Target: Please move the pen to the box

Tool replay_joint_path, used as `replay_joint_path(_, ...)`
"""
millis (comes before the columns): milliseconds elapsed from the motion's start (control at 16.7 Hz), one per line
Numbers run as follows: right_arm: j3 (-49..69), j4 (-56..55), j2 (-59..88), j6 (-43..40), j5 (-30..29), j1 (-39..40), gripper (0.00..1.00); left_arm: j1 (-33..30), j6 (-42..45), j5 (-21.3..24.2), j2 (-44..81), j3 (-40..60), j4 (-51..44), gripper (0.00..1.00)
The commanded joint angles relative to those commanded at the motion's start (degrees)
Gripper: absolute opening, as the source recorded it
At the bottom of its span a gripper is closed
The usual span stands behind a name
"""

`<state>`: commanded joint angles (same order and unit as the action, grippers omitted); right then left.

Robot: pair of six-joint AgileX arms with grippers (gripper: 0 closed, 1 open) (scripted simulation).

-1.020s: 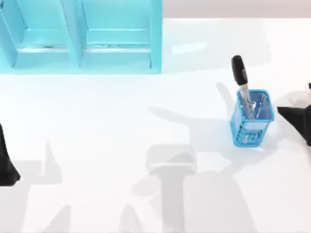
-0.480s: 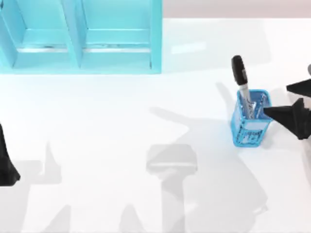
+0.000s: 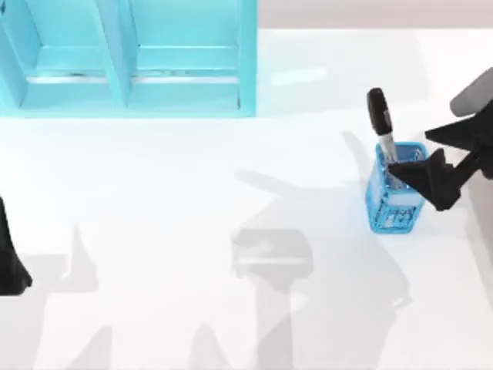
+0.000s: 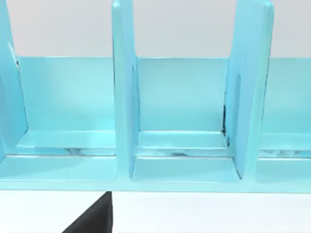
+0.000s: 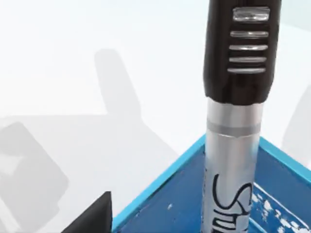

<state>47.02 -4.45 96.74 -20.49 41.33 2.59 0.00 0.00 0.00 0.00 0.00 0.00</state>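
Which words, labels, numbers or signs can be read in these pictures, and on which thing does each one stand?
No text can be read in full.
Pen: large black lettering runs along its grey barrel; it seems to begin with "S", the rest is cut off and unreadable.
Blue mesh cup: pale marks on its front face, too blurred to read.
Box: no writing seen.

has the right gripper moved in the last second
Yes. The right gripper has come in from the table's right edge toward the left, its fingers now open over the blue cup beside the pen.
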Motion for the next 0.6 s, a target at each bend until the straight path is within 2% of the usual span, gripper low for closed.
replay_joint_path(300, 2.2, -11.2, 9.7, 5.9, -4.8, 6.5, 1.00, 0.0, 0.0, 0.0, 0.0, 0.0, 0.0, 1.00)
replay_joint_path(600, 2.4, -11.9, 10.3, 6.3, -5.2, 7.0, 1.00, 0.0, 0.0, 0.0, 0.0, 0.0, 0.0, 1.00)
